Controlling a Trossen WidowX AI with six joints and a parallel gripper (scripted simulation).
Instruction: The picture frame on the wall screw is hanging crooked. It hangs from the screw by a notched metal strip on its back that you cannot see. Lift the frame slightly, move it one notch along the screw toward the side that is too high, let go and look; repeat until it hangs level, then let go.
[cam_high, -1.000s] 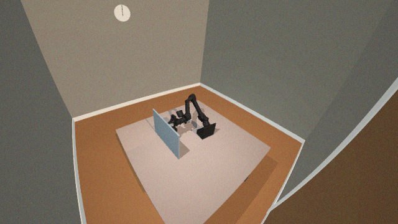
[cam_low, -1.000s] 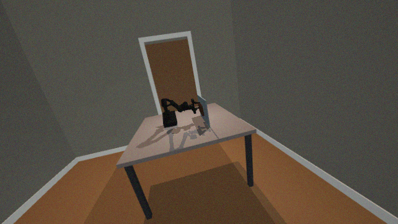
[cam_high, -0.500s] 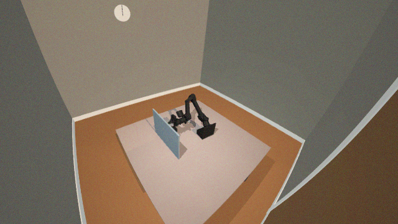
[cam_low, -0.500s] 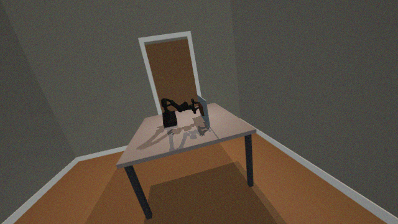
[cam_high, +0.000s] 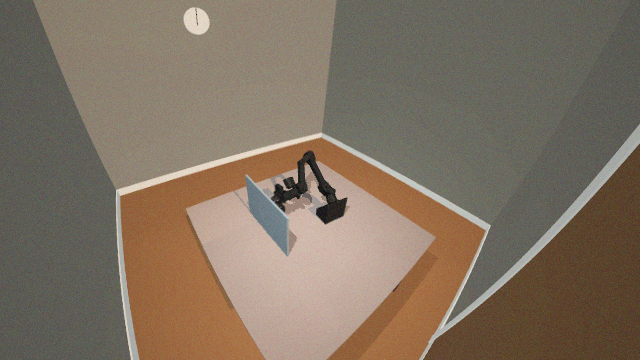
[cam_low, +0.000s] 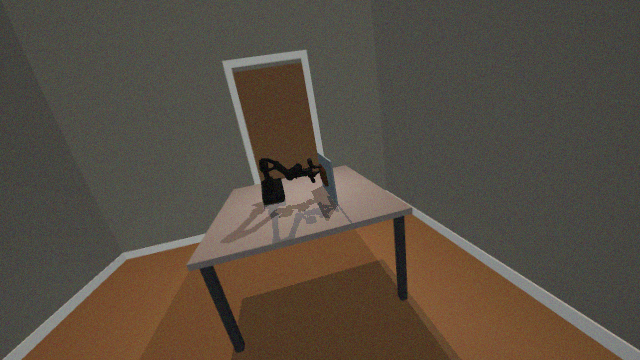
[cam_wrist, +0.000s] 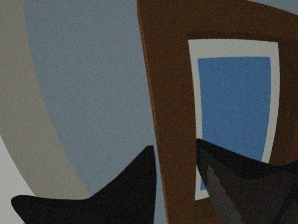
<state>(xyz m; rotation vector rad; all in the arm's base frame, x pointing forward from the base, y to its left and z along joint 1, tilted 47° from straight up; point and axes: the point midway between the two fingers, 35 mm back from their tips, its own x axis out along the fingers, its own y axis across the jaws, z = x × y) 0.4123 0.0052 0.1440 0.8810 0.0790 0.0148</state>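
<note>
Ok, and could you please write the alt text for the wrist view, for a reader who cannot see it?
Two dark fingers of the tool stand on either side of the left edge of a brown picture frame, which has a white mat around a blue picture. Behind it is a blue-grey panel.
</note>
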